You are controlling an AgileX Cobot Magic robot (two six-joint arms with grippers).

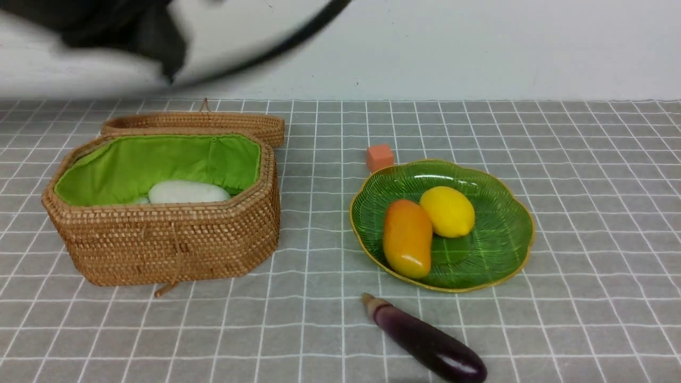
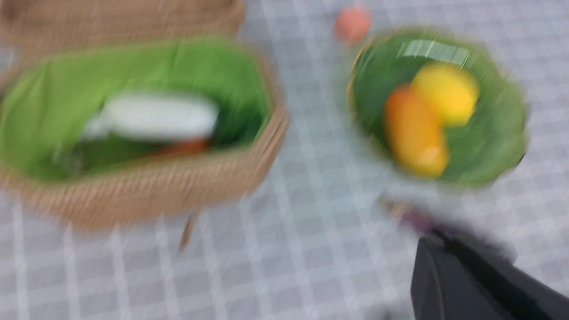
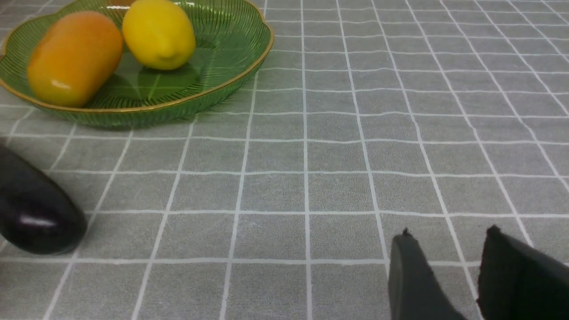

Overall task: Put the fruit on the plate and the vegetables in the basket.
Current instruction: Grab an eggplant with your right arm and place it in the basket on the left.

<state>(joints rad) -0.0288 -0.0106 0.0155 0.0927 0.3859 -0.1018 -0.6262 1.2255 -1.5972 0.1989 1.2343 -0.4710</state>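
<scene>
The green plate [image 1: 495, 234] holds the orange-yellow mango [image 1: 407, 236] and the yellow lemon [image 1: 448, 211]. The dark purple eggplant [image 1: 425, 340] lies on the cloth in front of the plate. The wicker basket [image 1: 159, 244] at the left holds the white radish [image 1: 186, 191]; the blurred left wrist view also shows the orange carrot [image 2: 182, 146] in it. My left gripper [image 2: 438, 238] is shut and empty, high above the cloth, its arm [image 1: 122, 26] a blur above the basket. My right gripper [image 3: 449, 235] is open and empty over bare cloth, right of the eggplant [image 3: 31, 213].
The basket's woven lid [image 1: 197, 122] lies behind the basket. A small orange cube [image 1: 380, 157] sits just behind the plate's rim. Grey checked cloth covers the table, and a white wall stands at the back.
</scene>
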